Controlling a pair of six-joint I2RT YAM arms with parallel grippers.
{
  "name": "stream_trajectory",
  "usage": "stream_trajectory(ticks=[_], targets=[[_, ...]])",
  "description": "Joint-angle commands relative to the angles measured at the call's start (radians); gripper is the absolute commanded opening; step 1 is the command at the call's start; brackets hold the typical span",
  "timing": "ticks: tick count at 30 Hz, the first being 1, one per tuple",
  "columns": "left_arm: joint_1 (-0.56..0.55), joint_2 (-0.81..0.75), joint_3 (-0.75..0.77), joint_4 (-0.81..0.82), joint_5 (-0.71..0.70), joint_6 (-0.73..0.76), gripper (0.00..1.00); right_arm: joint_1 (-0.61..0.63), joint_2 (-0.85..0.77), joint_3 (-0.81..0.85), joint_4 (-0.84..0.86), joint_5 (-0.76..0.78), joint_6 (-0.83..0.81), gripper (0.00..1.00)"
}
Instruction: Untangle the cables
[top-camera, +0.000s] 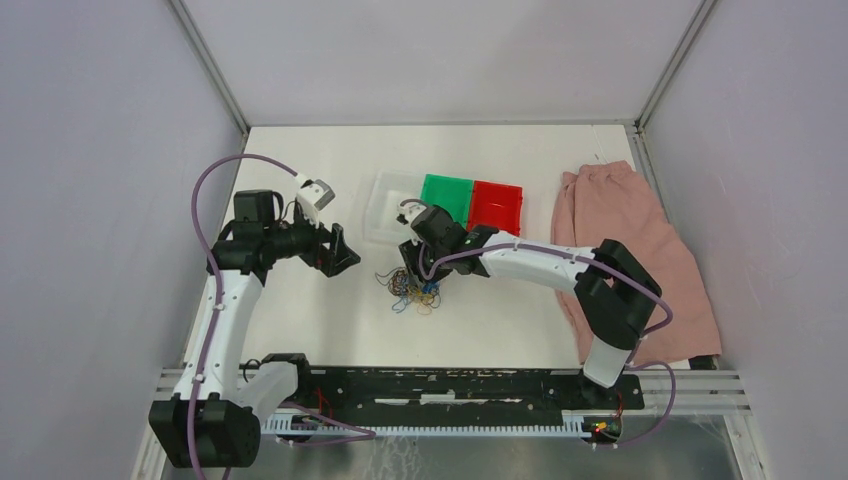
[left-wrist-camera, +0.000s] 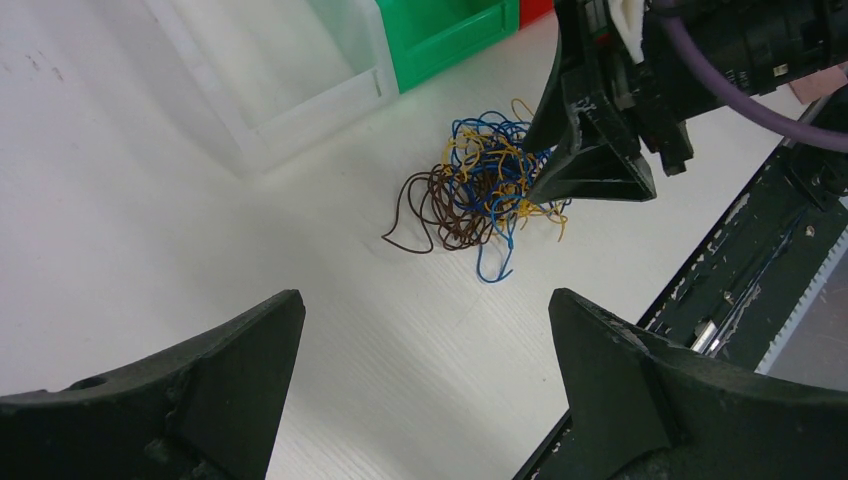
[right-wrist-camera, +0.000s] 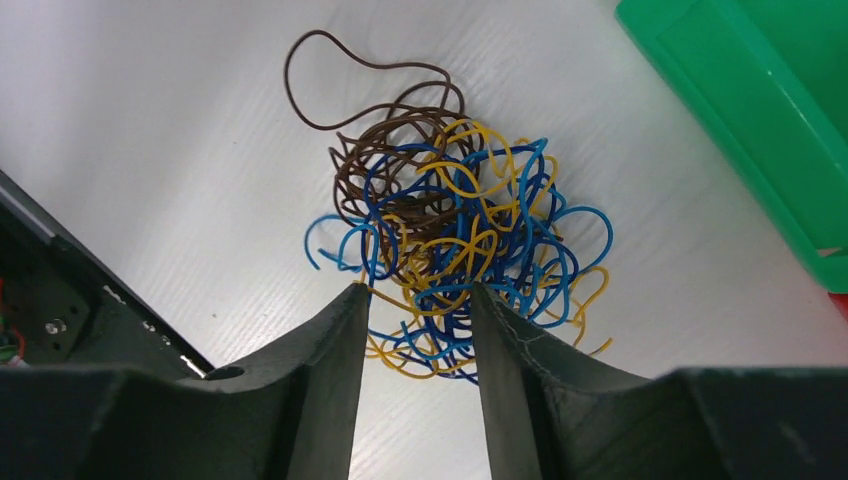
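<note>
On the left, the left gripper (top-camera: 338, 252) hangs over the white worktop (top-camera: 500, 320) with its jaws spread wide and nothing between them, aimed across at the tangle. Just past it, a clear tray (top-camera: 385, 205) sits toward the back. Now to the centre: the cables (right-wrist-camera: 450, 230) lie in one knotted clump on the worktop, in front of the trays. Brown strands bunch on one side with a long loop trailing out, and blue and yellow curls are wound through each other. The right gripper (right-wrist-camera: 420, 292) is right down on the clump, jaws partly apart and straddling a few blue and yellow strands. It looks like nothing is pinched, though the tips hide the contact. Behind it sits a green bin (top-camera: 447, 195), then a red bin (top-camera: 497, 205) touching it. Far right, a pink cloth (top-camera: 625, 240) lies crumpled along the edge.
</note>
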Motion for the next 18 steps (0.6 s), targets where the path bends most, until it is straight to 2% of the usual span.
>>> stream_trajectory(ticks=[1,6,9,18], targets=[[-0.002,-0.013,0.002,0.005,0.006,0.013,0.99,0.001,0.029,0.028,0.040,-0.002,0.013,0.44],[-0.002,-0.010,-0.008,0.006,0.003,0.015,0.99,0.001,0.015,0.056,0.045,-0.011,0.017,0.14],[-0.003,-0.011,-0.022,0.006,0.008,0.018,0.99,0.000,-0.010,0.061,0.034,-0.016,0.010,0.03],[-0.011,-0.019,-0.051,0.006,0.051,0.031,0.99,0.000,-0.089,0.065,0.061,-0.091,0.022,0.00]])
